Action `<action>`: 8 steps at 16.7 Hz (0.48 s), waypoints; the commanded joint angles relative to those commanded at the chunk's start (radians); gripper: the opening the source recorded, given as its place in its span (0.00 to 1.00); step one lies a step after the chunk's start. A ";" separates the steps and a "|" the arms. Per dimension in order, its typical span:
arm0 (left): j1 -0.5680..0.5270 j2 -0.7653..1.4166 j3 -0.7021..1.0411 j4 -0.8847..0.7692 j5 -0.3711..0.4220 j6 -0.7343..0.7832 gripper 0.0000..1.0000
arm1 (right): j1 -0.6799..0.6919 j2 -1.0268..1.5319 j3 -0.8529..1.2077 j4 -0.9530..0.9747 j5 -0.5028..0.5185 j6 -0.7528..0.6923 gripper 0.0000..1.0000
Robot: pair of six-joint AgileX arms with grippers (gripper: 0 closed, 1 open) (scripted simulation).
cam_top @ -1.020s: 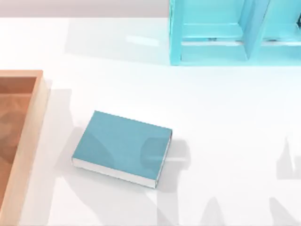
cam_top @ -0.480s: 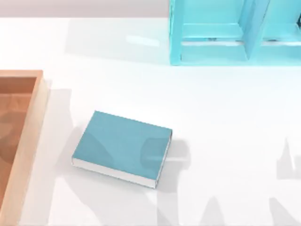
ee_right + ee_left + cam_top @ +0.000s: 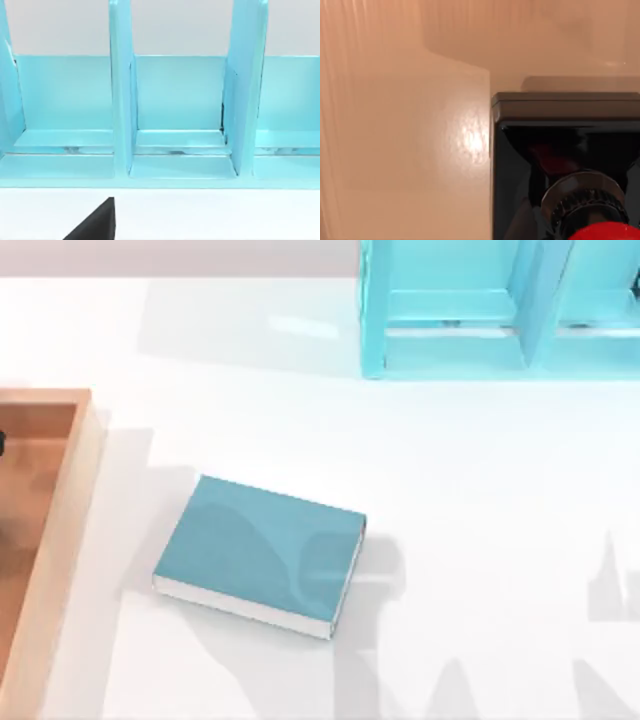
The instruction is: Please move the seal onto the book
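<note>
Book [image 3: 258, 552] flat on white table [image 3: 480, 490], left of centre, teal cover up, no readable title or label. Seal [image 3: 565, 165] close under left wrist camera inside wooden tray [image 3: 60, 530] at table's left edge: black block, red knob. Gripper finger states impossible to tell. Light-blue shelf unit [image 3: 175, 115] at far edge, unmarked.

wooden tray [image 3: 60, 530], light-blue shelf unit [image 3: 450, 340], white table [image 3: 480, 520]
</note>
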 joint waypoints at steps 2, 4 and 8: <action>-0.072 -0.008 0.090 -0.100 0.000 -0.077 0.00 | 0.000 0.000 0.000 0.000 0.000 0.000 1.00; -0.162 -0.023 0.192 -0.239 0.000 -0.163 0.00 | 0.000 0.000 0.000 0.000 0.000 0.000 1.00; -0.334 -0.066 0.367 -0.452 0.000 -0.325 0.00 | 0.000 0.000 0.000 0.000 0.000 0.000 1.00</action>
